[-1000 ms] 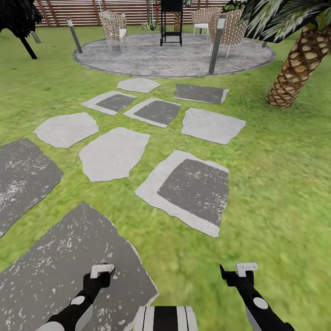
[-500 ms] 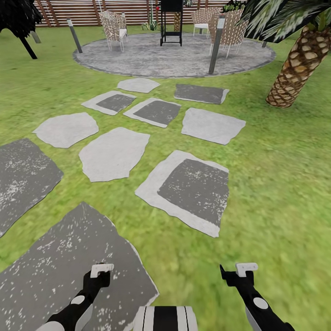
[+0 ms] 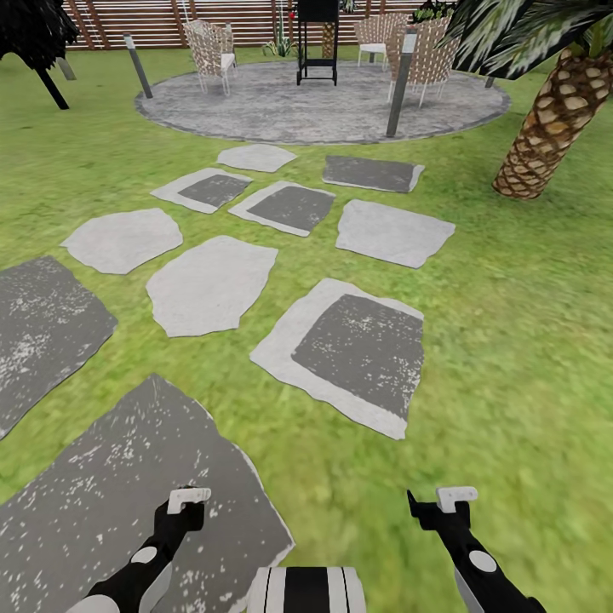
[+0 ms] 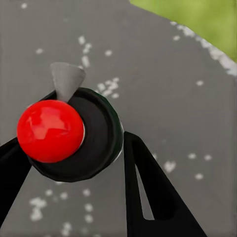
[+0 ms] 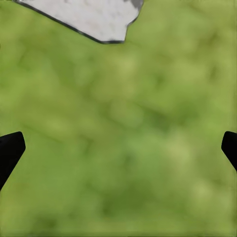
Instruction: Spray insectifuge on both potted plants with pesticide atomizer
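Observation:
In the left wrist view, the pesticide atomizer (image 4: 101, 140) appears end-on: a round dark green body with a red ball top and a grey nozzle. My left gripper (image 4: 74, 158) is shut on it, a black finger on each side, above a dark grey stepping stone (image 4: 173, 89). In the head view the left gripper (image 3: 189, 504) hangs low over that stone (image 3: 111, 502). My right gripper (image 3: 443, 504) is over grass, and its fingertips (image 5: 10, 150) stand wide apart with nothing between them. The garden's round paved patio (image 3: 323, 106) lies far ahead. The potted plants are out of view.
Grey stepping stones (image 3: 353, 349) lead across the lawn toward the patio. A scaly palm trunk (image 3: 553, 128) stands at the right. Lamp posts (image 3: 398, 85) edge the patio, with woven chairs (image 3: 213, 51), a black stand (image 3: 317, 47) and a slat fence (image 3: 170, 21) behind.

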Motion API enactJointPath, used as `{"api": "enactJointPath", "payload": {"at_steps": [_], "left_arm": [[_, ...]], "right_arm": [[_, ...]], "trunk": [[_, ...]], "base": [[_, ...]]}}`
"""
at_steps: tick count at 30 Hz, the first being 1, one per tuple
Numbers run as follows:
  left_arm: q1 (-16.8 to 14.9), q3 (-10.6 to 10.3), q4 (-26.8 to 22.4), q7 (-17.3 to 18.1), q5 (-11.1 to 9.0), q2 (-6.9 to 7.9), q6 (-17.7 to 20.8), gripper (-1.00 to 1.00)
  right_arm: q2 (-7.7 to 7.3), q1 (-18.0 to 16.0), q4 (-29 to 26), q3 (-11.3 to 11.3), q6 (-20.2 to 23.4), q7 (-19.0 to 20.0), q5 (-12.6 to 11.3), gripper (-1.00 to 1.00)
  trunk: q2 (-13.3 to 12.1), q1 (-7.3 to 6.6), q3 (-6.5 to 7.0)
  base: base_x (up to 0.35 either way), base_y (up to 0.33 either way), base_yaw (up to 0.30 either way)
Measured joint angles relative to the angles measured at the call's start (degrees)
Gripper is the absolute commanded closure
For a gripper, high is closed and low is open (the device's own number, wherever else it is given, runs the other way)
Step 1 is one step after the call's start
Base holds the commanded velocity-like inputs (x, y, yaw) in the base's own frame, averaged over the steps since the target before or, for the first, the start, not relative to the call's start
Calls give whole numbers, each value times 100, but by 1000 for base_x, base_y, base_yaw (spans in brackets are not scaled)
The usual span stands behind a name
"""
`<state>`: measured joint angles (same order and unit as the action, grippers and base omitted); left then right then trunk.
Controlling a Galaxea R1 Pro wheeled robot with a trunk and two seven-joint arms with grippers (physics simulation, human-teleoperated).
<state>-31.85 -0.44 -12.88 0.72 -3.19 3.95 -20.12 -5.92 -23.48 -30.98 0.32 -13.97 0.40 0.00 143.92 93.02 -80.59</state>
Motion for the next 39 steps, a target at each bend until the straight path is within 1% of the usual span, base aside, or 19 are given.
{"api": "enactJointPath", "payload": {"at_steps": [2, 30, 33, 34, 39], "left_arm": [[2, 2, 0, 1, -4, 0, 0, 100], [-2, 0, 14, 1, -8, -2, 9, 100], [-2, 0, 17, 0, -8, -6, 15, 100], [-3, 3, 17, 6, -8, -2, 39, 100], [6, 0, 56, 1, 4, 15, 57, 100]], "right_arm": [[2, -2, 4, 0, 0, 0, 0, -100], [5, 2, 10, 8, 0, 0, 1, -100], [46, 3, 9, 4, -3, -6, 6, -100], [88, 3, 10, 1, -98, -8, 14, -100], [89, 17, 66, -3, -114, -4, 28, -100]], "trunk": [[0, 0, 0], [-37, -72, 620], [-41, -80, 687], [-43, -83, 712], [-49, -96, 857]], "base": [[0, 0, 0], [0, 0, 0], [0, 0, 0], [0, 0, 0], [0, 0, 0]]}}
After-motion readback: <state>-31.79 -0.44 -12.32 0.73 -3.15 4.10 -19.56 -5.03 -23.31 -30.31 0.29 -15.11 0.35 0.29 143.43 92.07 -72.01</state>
